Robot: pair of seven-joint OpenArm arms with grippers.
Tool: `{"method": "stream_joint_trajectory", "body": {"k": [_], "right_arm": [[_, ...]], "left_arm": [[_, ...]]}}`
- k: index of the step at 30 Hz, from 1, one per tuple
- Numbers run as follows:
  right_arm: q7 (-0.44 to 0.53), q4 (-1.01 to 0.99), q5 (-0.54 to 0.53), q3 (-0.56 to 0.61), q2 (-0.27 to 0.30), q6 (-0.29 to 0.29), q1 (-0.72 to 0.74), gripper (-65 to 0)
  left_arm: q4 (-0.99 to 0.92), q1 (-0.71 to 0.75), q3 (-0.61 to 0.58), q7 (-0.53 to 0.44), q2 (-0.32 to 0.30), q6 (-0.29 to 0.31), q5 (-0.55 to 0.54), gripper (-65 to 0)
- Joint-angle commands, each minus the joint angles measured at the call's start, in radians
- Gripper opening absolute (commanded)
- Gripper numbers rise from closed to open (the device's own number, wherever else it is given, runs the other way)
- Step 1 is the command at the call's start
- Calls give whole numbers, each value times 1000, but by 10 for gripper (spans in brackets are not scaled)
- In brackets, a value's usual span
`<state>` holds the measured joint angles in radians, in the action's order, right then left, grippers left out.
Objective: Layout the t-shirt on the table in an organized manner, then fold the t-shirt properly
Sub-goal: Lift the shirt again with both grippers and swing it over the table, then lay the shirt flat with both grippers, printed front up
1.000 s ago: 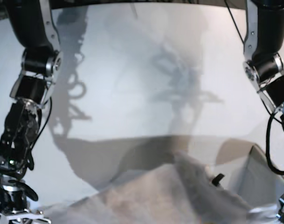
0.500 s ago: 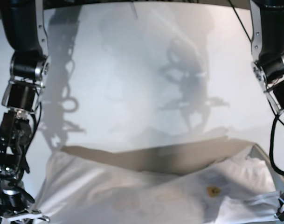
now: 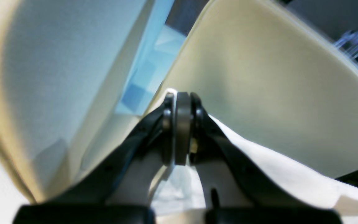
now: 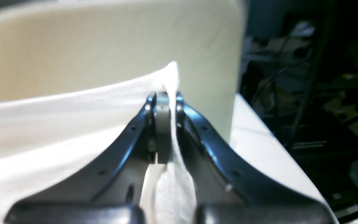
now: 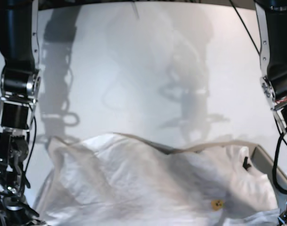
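The t-shirt (image 5: 148, 183) is hanging spread out, low and near the front of the table (image 5: 148, 56). A small orange-yellow tag (image 5: 217, 204) and a small black label (image 5: 246, 163) are showing on it, but both are too small to read. The left gripper (image 3: 179, 130) is squeezing tight on white cloth (image 3: 275, 168). The right gripper (image 4: 163, 121) is pinching a bunched edge of the shirt (image 4: 57, 102). The table is plain white, with arm shadows lying on it. The room past its edge (image 4: 306, 93) is looking dark and blurry.

Robotics lab, white table (image 5: 148, 56), cables, dark equipment racks (image 4: 309, 77)
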<state>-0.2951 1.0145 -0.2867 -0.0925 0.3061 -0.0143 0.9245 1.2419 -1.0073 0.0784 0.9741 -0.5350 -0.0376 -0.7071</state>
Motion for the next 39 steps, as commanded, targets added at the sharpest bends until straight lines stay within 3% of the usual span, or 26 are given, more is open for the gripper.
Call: {"method": "stream_joint_trajectory", "body": {"k": [1, 4, 8, 11, 13, 16, 27, 31, 35, 39], "right_arm": [[24, -33, 10, 1, 20, 21, 71, -650], [38, -170, 8, 17, 18, 21, 160, -650], [142, -207, 8, 17, 9, 24, 255, -650], [158, -202, 8, 18, 14, 24, 281, -650], [158, -171, 8, 20, 23, 21, 250, -650], [158, -104, 8, 20, 41, 21, 160, -650], [-25, 373, 5, 12, 63, 24, -330, -650], [-75, 510, 5, 12, 61, 29, -522, -650], [-82, 590, 5, -10, 21, 29, -704, -650], [-82, 633, 5, -100, -58, 21, -836, -650]], "left_arm": [[-27, -46, -24, -59, -14, 0, 4, -650], [-121, -81, -82, -146, -14, 0, 4, -650], [-138, -153, -85, -159, -14, 0, -3, -650], [-27, -161, -76, -99, -21, -3, -3, -650], [66, -123, -41, -4, -37, -3, -3, -650], [169, -25, 10, 79, -40, -3, -3, -650], [563, 577, 180, 95, -37, -3, -3, -650], [646, 781, 232, 95, 31, 0, -3, -650], [652, 939, 235, 87, 88, 0, -1, -650], [654, 1059, 240, 84, 120, 0, -1, -650]]}}
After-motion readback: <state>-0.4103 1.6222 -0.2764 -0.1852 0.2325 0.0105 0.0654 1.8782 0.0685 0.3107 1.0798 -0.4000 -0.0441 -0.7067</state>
